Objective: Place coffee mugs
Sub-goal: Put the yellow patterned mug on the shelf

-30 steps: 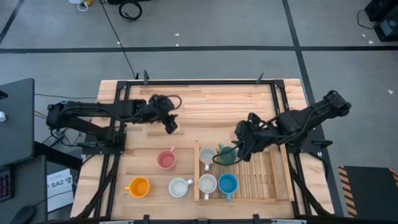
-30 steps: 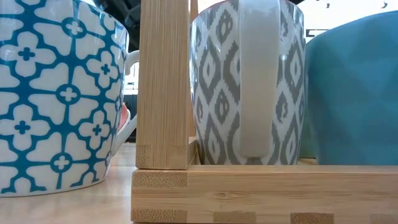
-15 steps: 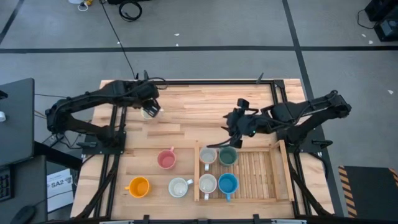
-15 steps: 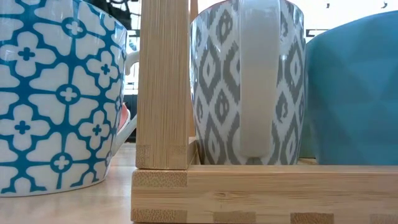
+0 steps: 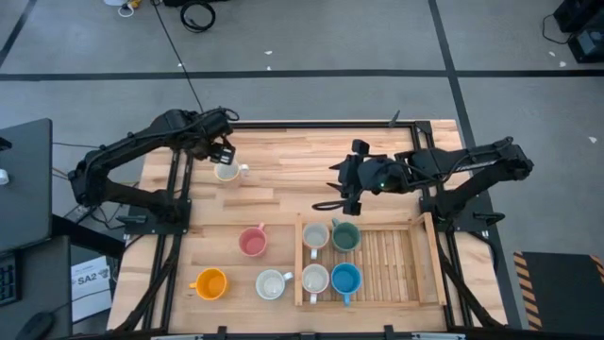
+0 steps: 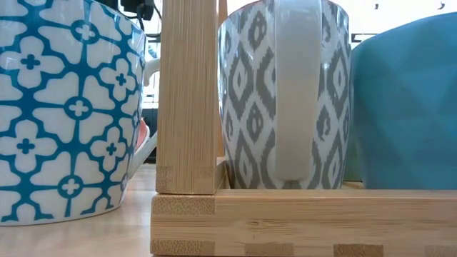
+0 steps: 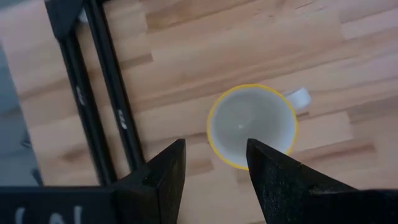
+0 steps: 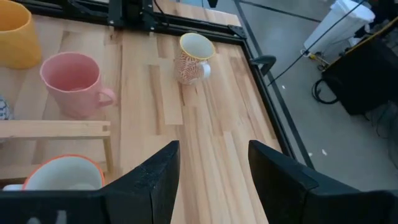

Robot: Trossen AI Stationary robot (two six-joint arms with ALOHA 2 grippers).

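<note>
Four mugs (image 5: 329, 256) already racked in wooden tray (image 5: 415, 283); left gripper (image 5: 221, 151), parted and empty, poised over yellow-rimmed mug (image 5: 226, 171) near the table's far edge, presumably next; right gripper (image 5: 345, 179) part open, idle.

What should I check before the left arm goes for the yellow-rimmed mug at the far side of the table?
1. Yellow-rimmed mug upright, standing alone on the table: ok.
2. Left gripper open, above the mug: ok.
3. Mug between the fingers: not ok, it sits ahead of them.
4. Right gripper open, empty, away from that mug: ok.
5. Free room in the wooden tray, beside its four mugs: ok.
</note>
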